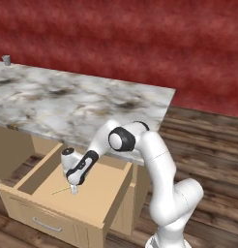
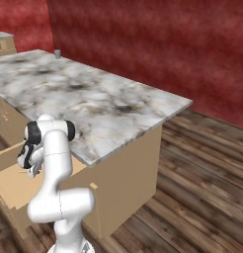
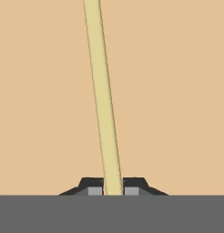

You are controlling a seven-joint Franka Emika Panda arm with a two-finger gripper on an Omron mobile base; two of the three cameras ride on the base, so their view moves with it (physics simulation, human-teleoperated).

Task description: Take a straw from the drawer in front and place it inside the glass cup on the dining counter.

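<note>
Up close, the gripper pinches the straw, low inside the drawer.

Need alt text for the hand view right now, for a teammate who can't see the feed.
Close-up from the hand: the pale yellow-green straw runs from the top edge down between the two dark fingertips of the pincer, which sit tight against it on both sides. Behind it is the plain light-tan floor of the drawer.

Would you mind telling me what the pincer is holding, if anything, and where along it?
The pincer is closed on the straw near one end, low in the open drawer.
</note>
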